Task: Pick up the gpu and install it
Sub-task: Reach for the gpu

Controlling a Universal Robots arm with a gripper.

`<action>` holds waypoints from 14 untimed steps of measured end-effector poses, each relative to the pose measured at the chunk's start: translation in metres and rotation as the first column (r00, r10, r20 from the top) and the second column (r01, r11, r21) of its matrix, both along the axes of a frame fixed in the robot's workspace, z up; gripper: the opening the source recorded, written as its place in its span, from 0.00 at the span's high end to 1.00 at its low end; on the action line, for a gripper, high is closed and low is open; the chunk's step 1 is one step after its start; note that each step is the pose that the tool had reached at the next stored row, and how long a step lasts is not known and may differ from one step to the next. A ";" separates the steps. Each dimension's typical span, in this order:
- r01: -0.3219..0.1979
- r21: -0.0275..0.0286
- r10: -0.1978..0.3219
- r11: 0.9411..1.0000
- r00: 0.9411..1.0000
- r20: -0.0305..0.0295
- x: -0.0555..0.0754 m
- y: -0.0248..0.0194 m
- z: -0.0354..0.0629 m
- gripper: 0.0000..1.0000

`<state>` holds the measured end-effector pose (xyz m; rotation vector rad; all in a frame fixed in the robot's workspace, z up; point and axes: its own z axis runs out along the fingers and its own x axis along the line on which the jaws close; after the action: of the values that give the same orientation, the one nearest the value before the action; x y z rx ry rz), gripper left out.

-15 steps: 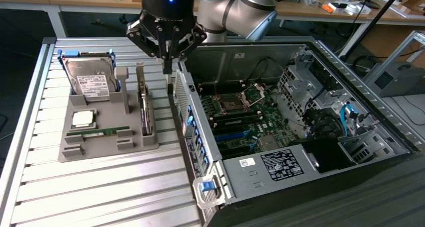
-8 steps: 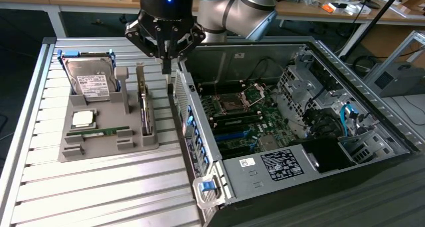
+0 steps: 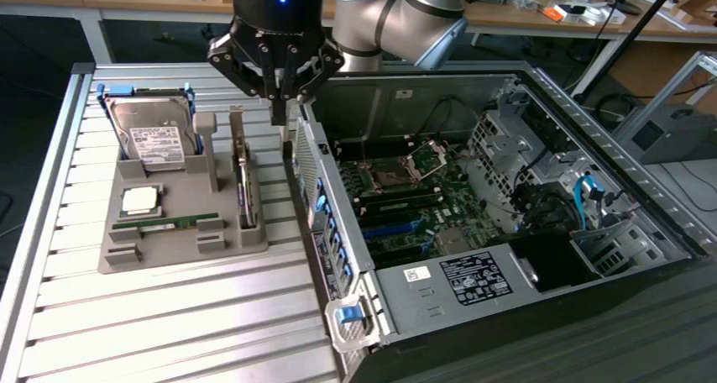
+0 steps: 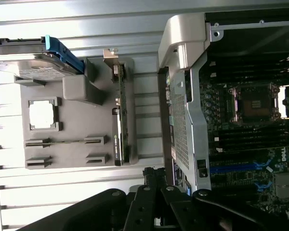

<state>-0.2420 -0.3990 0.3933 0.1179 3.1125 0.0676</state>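
Note:
The gpu point(image 3: 243, 181), a thin dark card with a silver end bracket, stands on edge in a slot at the right side of the grey holder tray point(image 3: 168, 253). In the wrist view the gpu point(image 4: 119, 122) runs along that tray's edge point(image 4: 72, 166). My gripper point(image 3: 280, 106) hangs above the gap between the tray and the open computer case point(image 3: 336, 232), a little behind and to the exterior view's right of the card. Its fingers are shut with nothing between them. The gripper's fingertips point(image 4: 154, 175) sit near the case's side wall.
In the tray are a silver hard drive point(image 3: 151, 131), a square CPU chip point(image 3: 140, 200) and a green RAM stick point(image 3: 168, 223). The open case shows its motherboard point(image 3: 392, 190) with CPU socket point(image 4: 253, 103). Everything rests on a slatted metal table point(image 3: 168, 333).

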 end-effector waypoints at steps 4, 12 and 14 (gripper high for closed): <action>0.000 0.000 0.000 1.000 1.000 0.000 -0.001 0.0000 0.0000 0.89; 0.000 0.000 0.000 1.000 1.000 0.000 -0.003 0.0000 0.0000 0.89; 0.000 0.000 0.000 1.000 1.000 0.000 -0.004 0.0000 0.0000 0.89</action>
<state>-0.2457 -0.3989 0.3933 0.1179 3.1125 0.0676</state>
